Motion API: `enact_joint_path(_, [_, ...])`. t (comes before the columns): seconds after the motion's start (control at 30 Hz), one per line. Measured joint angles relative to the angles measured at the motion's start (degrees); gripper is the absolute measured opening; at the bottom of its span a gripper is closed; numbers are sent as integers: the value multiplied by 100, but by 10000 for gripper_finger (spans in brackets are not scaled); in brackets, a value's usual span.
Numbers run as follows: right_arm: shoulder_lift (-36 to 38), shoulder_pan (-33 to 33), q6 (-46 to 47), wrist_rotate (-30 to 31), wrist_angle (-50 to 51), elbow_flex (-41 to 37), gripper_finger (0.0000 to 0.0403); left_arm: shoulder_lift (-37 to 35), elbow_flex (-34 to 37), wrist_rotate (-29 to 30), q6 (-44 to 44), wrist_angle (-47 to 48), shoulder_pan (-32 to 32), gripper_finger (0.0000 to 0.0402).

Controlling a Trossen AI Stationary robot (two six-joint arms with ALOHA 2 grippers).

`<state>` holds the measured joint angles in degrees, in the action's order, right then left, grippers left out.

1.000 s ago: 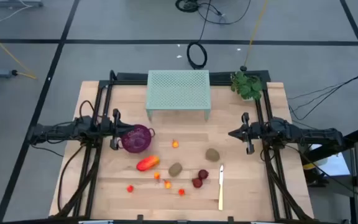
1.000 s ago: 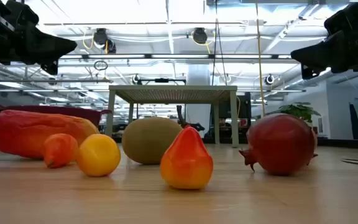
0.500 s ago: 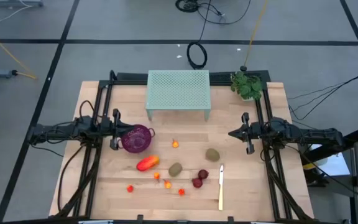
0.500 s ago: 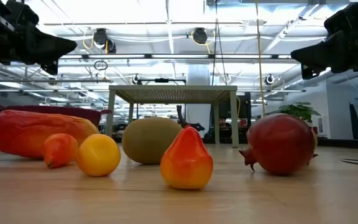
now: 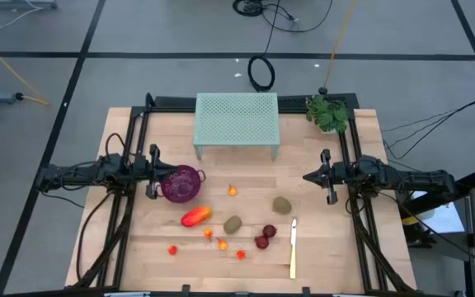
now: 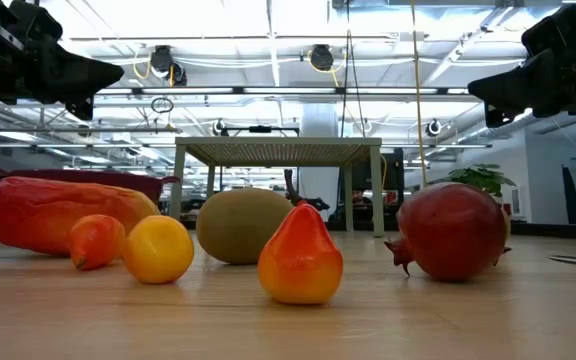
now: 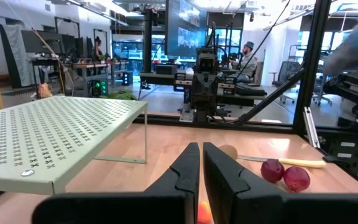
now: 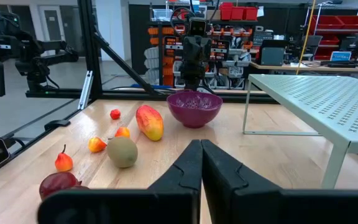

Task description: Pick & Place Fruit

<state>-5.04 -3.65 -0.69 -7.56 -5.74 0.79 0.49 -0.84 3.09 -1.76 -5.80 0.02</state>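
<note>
The fruit lies scattered on the wooden table's near half: an elongated red-orange piece (image 5: 196,216), two kiwi-like ovals (image 5: 232,223) (image 5: 282,205), dark red round ones (image 5: 265,237) and several tiny orange-red balls (image 5: 222,244). A purple bowl (image 5: 181,183) stands at the left. My left gripper (image 5: 160,175) hovers shut just left of the bowl, above the table. My right gripper (image 5: 308,177) hovers shut at the table's right, pointing toward the middle. Both wrist views show the fingers closed together (image 7: 201,163) (image 8: 199,158) with nothing between them.
A pale green perforated rack (image 5: 237,124) stands on legs at the far middle. A small green plant (image 5: 328,113) sits at the far right corner. A yellow-handled knife (image 5: 293,247) lies near the front right of the fruit. People sit in the room beyond the table (image 7: 247,56).
</note>
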Motion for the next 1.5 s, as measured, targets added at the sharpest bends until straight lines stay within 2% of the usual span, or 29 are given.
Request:
enact_joint_path(0.77, [-2, -1, -16, 0, -125, 0, 0, -2, 0, 0, 0, 0, 2, 21])
enact_joint_path(1.03, [-2, -1, 535, 27, -1009, -1, 0, -2, 0, 0, 0, 0, 1, 21])
enact_joint_path(1.2, [-2, -1, 1075, 425, -1712, -1, 0, 0, 0, 159, 240, -15, 0, 21])
enact_joint_path(1.37, [-2, -1, 1043, 618, -1801, -1, 0, 0, 2, 453, 727, -590, 0, 21])
enact_joint_path(1.5, [-2, -1, 831, 613, -1803, -1, 0, -1, 1, 466, 775, -1738, 0, 21])
